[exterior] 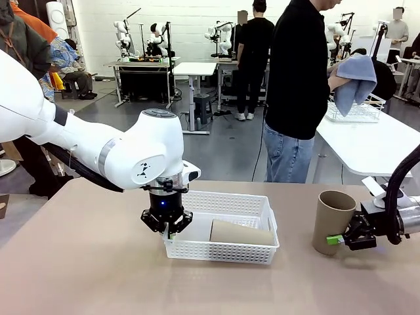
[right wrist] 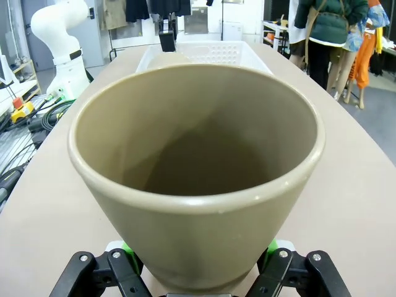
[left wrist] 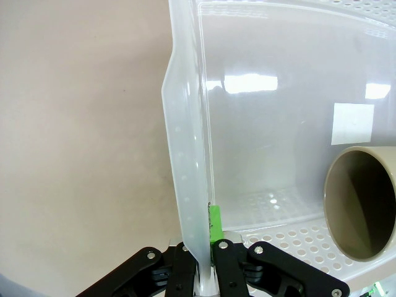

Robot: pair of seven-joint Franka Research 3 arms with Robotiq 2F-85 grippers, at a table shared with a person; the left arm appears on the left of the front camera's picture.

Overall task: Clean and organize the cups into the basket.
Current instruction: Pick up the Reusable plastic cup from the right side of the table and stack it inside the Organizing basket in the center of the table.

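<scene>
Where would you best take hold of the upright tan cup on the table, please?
Low on its side wall, from the robot's right, coming in level: the cup stands upright, mouth up, narrowing toward the base. The right claw is shut on it just there.

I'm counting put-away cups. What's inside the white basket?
One tan cup lies on its side in the basket. The floor under it is covered. A second tan cup stands outside, in the right pincer.
</scene>
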